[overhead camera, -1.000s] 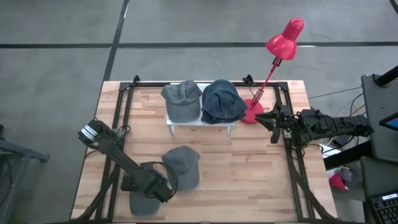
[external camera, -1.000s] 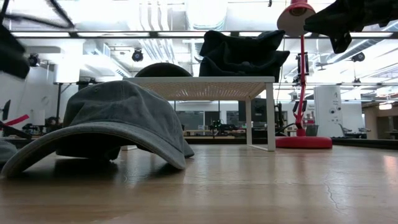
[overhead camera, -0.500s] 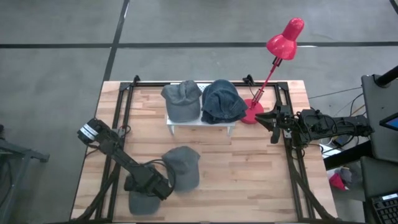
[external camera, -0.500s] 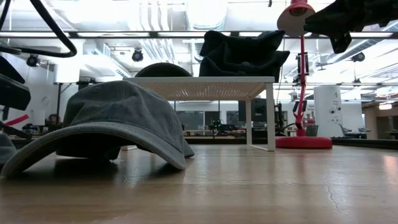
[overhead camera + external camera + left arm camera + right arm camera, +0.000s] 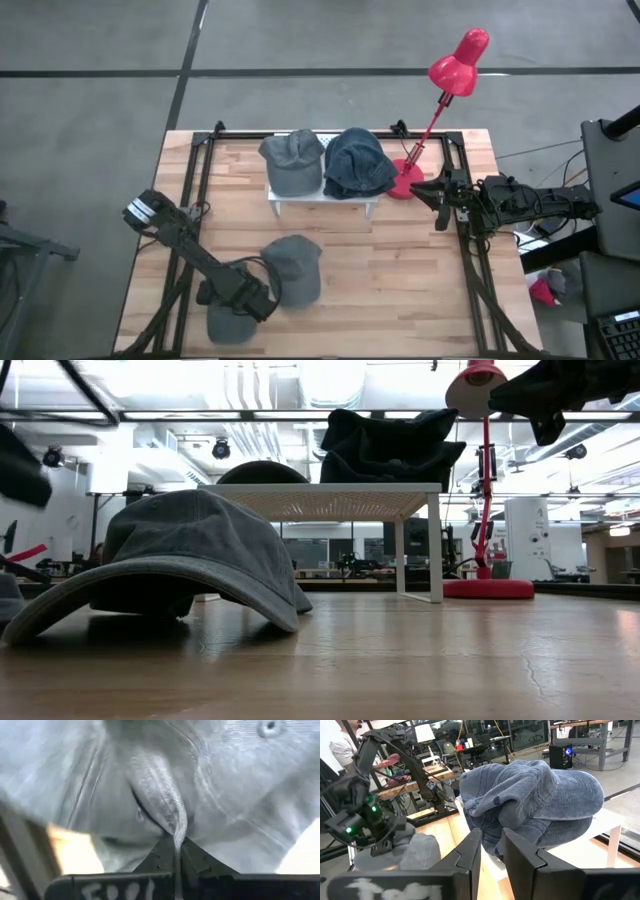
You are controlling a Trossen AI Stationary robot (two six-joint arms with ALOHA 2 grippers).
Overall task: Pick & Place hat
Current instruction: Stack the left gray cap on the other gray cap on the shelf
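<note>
- the left gripper (image 5: 243, 300) is low at the near left of the wood table (image 5: 400, 280), and its two dark fingers (image 5: 197, 861) are pressed together on a thin fold of soft grey cloth.
- that cloth is a grey hat (image 5: 231, 324) at the near left edge. it looks soft and wrinkly, with stitched seams and a small round hole.
- which way this hat points cannot be told, as the arm hides most of it.
- a second grey hat (image 5: 292, 268) sits just beside it, round top up, with its curved brim toward the near edge.
- a small white shelf (image 5: 322, 197) with thin legs holds a third grey hat (image 5: 291, 162) and a floppy blue hat (image 5: 359, 163).
- a shiny red lamp (image 5: 446, 80) stands beside the shelf.
- the right gripper (image 5: 432, 192) waits at the right edge, fingers spread a little, holding nothing.
</note>
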